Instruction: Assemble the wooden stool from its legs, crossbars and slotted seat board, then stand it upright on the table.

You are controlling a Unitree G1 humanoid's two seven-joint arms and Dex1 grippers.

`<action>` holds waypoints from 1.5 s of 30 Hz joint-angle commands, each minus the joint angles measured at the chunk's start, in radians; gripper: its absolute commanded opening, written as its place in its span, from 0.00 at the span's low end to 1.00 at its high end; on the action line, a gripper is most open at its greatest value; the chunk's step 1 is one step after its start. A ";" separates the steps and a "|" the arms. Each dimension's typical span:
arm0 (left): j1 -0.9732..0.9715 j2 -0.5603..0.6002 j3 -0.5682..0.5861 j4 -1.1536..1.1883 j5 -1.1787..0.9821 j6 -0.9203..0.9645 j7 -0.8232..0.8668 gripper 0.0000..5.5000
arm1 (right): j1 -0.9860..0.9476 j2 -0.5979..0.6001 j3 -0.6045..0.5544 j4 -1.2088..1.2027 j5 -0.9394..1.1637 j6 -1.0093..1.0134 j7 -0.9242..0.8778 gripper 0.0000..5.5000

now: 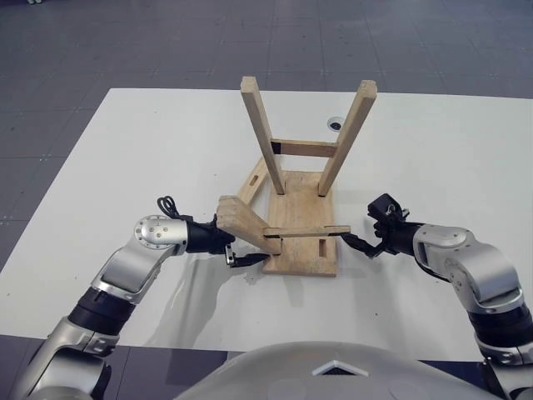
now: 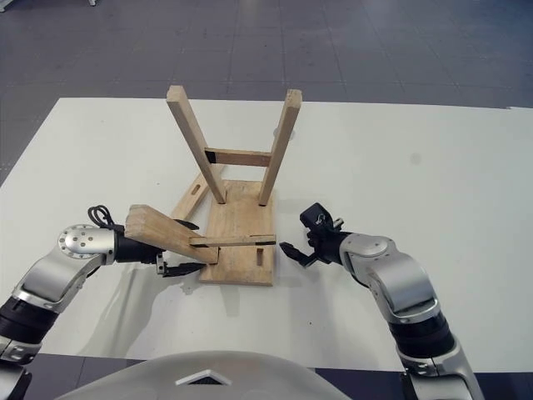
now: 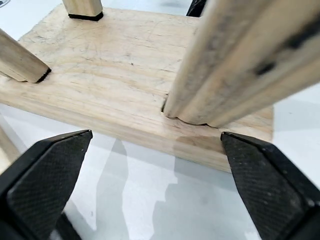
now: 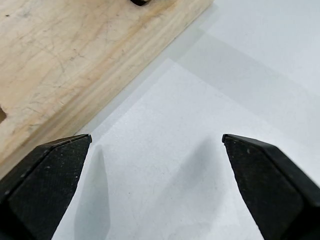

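Flanking seat board (image 1: 304, 208), flat on worktop (image 1: 166, 142) so legs drop in: left tool (image 1: 246, 260) and right tool (image 1: 360, 244) wide open, empty. Far legs (image 1: 262, 133) upright; near leg (image 1: 241, 218) leaning, but seated.

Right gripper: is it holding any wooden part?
No, the right gripper is open above the table, beside the seat board.

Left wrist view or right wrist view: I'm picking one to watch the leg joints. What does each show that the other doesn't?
Left wrist view's extra: a near leg meeting the seat board, and two farther legs set in it. Right wrist view's extra: a wide stretch of bare table beside the board's edge. Shared: the board, the table, and open fingers: left gripper, right gripper.
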 commanded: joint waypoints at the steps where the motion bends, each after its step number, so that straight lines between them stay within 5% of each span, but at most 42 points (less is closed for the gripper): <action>1: -0.007 0.049 0.062 -0.055 -0.012 0.042 -0.031 0.86 | 0.013 0.011 -0.023 0.007 -0.011 -0.019 -0.020 0.88; 8: 0.046 0.000 0.226 -0.102 0.031 0.148 0.195 0.86 | 0.015 0.023 -0.046 0.007 -0.007 -0.025 -0.038 0.88; 16: 0.134 -0.283 0.281 -0.325 -0.143 0.571 0.518 0.86 | 0.014 0.039 -0.068 -0.020 0.007 -0.003 -0.054 0.88; 24: 0.094 -0.345 0.302 -0.280 -0.011 0.466 0.672 0.86 | 0.027 0.050 -0.076 -0.041 0.012 0.016 -0.060 0.88; 45: 0.105 -0.427 0.230 -0.030 0.077 0.378 0.659 0.82 | -0.001 0.109 -0.083 -0.095 0.024 0.068 -0.088 0.88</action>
